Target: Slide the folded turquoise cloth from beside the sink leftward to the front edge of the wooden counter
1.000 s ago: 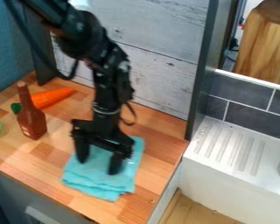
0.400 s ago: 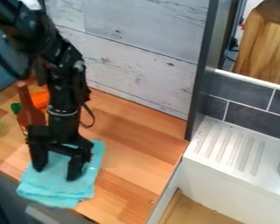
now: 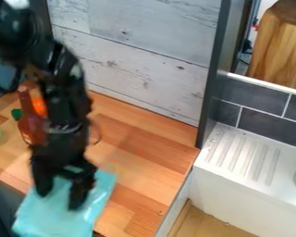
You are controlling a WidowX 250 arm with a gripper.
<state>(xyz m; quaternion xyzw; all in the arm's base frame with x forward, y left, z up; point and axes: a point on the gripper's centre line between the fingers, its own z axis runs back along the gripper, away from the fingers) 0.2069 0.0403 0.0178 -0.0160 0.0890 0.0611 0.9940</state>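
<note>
Cloth point(image 3: 54, 220) lies flat-ish at the 7 o'clock side of the view, part on the desk point(image 3: 144, 157), its 7 o'clock end past the front edge; the tool point(image 3: 59, 199) is right over it, fingers apart, tips at or v. near the fabric, can't tell if they press. Main risk: cloth slips off the edge, prob. b/c the overhang pulls & nothing clamps it. Also poss.: tips bunch the fabric or catch the desk rim if too low. Bottle point(image 3: 32, 132) stands approx. 11-12 o'clock of the tool, close alongside the arm in view, so a sideways swing might tip it; gap unclear. Arm comes in from 11 o'clock, bends, then hangs near-vert., w/ fingers pointing to 6.
</note>
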